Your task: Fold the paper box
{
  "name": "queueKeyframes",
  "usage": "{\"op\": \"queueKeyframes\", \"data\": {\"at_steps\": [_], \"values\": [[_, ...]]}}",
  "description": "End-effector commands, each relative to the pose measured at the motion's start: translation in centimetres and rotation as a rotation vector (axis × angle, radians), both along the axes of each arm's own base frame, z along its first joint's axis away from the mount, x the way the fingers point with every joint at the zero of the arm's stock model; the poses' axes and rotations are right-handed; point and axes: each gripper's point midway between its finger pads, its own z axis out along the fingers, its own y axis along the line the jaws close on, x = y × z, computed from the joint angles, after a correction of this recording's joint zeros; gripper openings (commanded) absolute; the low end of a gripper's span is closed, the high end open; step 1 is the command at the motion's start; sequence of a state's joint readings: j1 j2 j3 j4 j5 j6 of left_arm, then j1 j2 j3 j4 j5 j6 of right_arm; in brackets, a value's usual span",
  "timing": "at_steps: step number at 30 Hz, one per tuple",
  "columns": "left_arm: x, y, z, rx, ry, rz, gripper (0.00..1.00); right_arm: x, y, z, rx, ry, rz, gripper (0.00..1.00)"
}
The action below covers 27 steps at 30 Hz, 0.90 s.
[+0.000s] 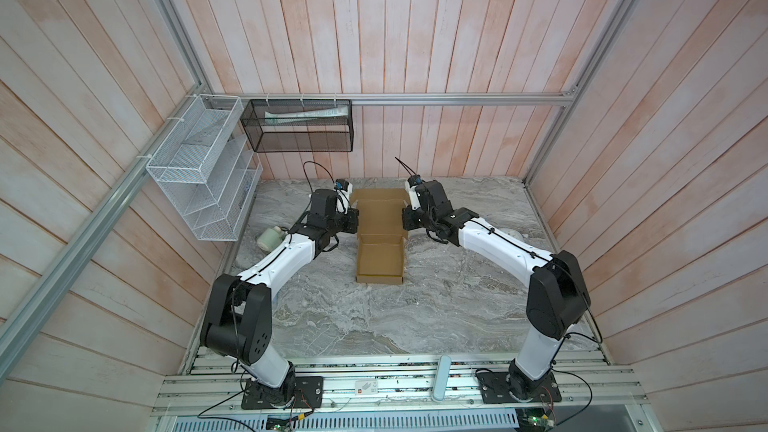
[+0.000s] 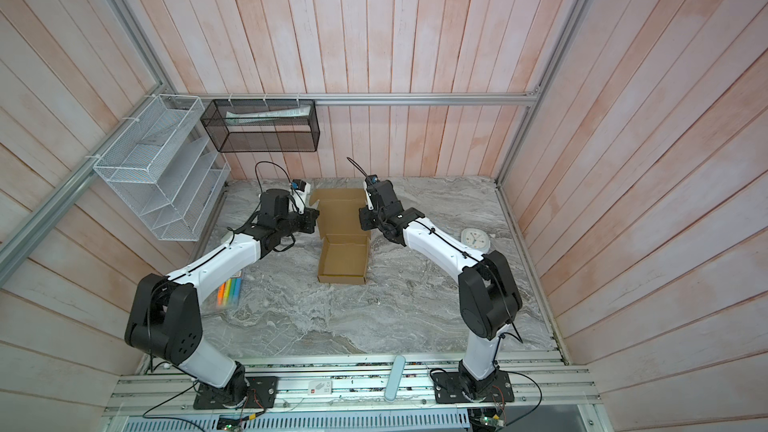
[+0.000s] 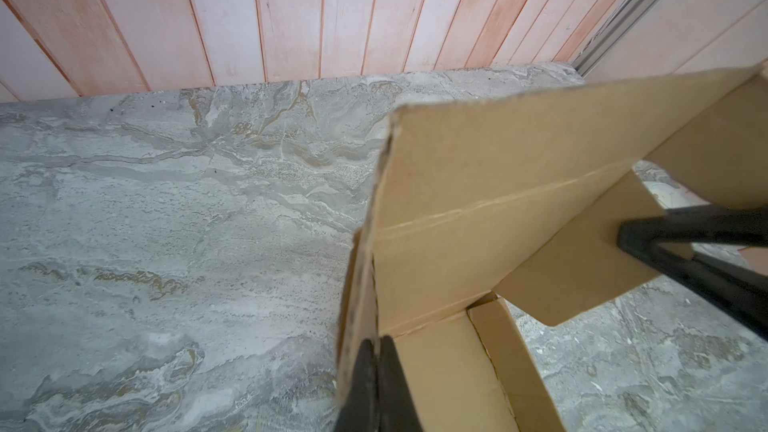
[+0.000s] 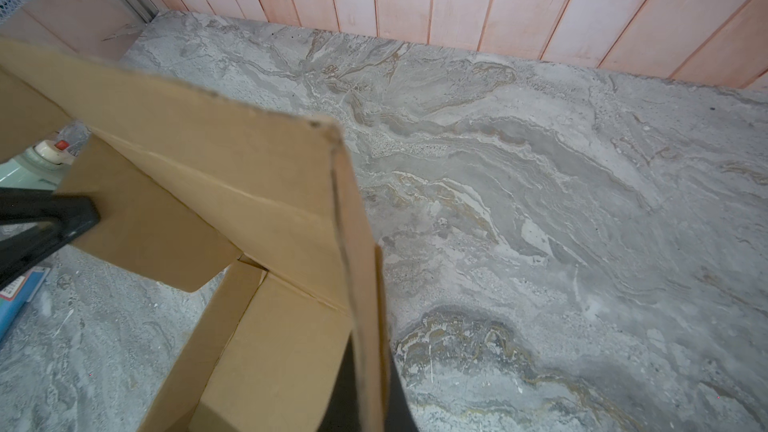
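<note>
The paper box (image 1: 380,218) is plain brown cardboard and lies mid-table in both top views, with a formed shallow tray (image 1: 379,261) at its near end. Its far panel (image 2: 338,211) is lifted between the two arms. My left gripper (image 1: 357,220) is shut on that panel's left side flap, and the left wrist view shows the black fingers (image 3: 376,342) pinching the flap's edge. My right gripper (image 1: 404,218) is shut on the right side flap, with cardboard (image 4: 208,160) between its fingers (image 4: 368,367). Each gripper appears in the other's wrist view.
A white wire rack (image 1: 199,168) and a black mesh basket (image 1: 299,126) hang on the back left walls. A pale green bottle (image 1: 270,238) lies left of the box. A white clock (image 2: 476,241) lies right, and coloured markers (image 2: 228,290) under the left arm.
</note>
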State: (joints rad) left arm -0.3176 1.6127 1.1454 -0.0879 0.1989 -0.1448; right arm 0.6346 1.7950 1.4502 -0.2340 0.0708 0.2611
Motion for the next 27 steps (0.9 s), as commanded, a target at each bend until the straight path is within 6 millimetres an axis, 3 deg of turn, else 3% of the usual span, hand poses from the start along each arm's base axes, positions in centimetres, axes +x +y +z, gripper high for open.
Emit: {"op": "queueKeyframes", "data": {"at_steps": [1,12,27], "values": [[-0.4,-0.5,0.7,-0.02,-0.028,0.0,0.0,-0.6,1.2,1.5,0.061,-0.046,-0.004,0.0],[-1.3,-0.7,0.3,-0.041,-0.035,0.016,0.0,-1.1,1.0,1.6,0.123,-0.075,-0.037,0.01],[-2.1,-1.0,0.6,-0.055,-0.054,0.019,0.0,-1.9,2.7,1.1,0.146,-0.057,-0.011,0.06]]}}
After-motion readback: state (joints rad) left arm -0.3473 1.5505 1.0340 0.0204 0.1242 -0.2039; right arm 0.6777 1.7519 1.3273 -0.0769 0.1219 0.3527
